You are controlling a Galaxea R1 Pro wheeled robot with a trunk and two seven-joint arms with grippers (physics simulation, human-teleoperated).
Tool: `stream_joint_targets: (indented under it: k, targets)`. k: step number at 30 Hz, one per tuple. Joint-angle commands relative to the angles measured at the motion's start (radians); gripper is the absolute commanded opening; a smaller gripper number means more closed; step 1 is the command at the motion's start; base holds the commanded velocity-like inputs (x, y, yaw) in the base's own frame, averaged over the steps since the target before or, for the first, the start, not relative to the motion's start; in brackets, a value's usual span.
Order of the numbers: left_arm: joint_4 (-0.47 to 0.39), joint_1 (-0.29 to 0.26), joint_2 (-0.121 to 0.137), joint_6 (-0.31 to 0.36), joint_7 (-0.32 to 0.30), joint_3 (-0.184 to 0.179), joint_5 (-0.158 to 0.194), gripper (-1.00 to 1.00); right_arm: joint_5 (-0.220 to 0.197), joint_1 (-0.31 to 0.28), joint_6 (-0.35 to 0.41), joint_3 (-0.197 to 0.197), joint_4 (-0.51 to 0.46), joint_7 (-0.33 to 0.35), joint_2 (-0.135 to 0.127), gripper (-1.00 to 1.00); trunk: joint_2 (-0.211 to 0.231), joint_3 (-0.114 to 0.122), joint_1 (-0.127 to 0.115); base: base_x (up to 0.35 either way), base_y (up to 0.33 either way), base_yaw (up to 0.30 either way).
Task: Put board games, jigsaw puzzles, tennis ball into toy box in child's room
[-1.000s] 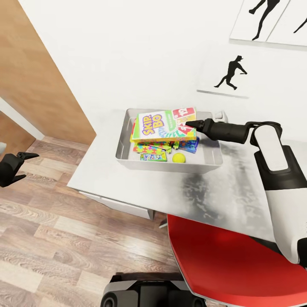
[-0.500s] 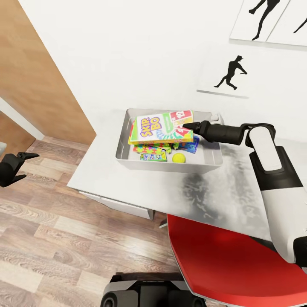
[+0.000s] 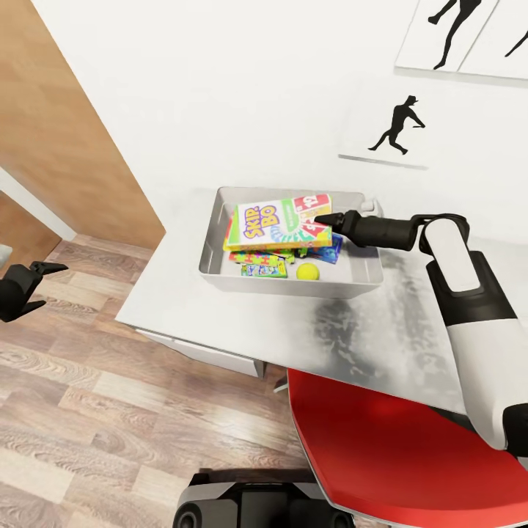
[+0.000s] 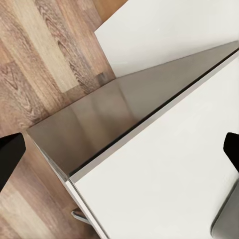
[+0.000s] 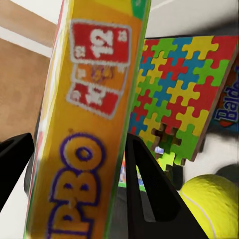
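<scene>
Lowered further into toy box [image 3: 213, 253], Skip-Bo board game [image 3: 277, 222] between right jaws, gripped, left jaws open.

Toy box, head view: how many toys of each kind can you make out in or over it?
Board games: 2, the Skip-Bo box, held by the right gripper, and a blue box.
Jigsaw puzzles: 2.
Tennis ball: 1.
Total: 5 discernible.

Skip-Bo box [image 3: 277, 224] covers most of toys beneath; Skip-Bo box lettering cropped in right wrist view.
</scene>
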Motion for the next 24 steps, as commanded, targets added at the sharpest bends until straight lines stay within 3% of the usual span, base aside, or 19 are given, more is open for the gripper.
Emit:
stream_joint_targets:
  k: [1, 14, 24]
  targets:
    - [-0.001, -0.001, 0.0, 0.003, 0.01, 0.001, 0.009, 1.0, 0.002, -0.002, 0.002, 0.002, 0.004, 0.003, -0.001, -1.0, -0.002, -0.001, 0.001, 0.0, 0.0, 0.0]
    - [0.0, -0.001, -0.003, 0.003, 0.01, -0.001, 0.008, 1.0, 0.027, -0.005, 0.002, 0.012, 0.019, 0.001, 0.019, -1.0, -0.002, -0.001, 0.001, 0.0, 0.0, 0.0]
    - [0.0, 0.0, -0.005, 0.003, 0.009, -0.001, 0.008, 1.0, 0.114, -0.006, 0.002, 0.014, 0.042, 0.002, 0.052, -1.0, -0.002, -0.001, 0.001, 0.0, 0.0, 0.0]
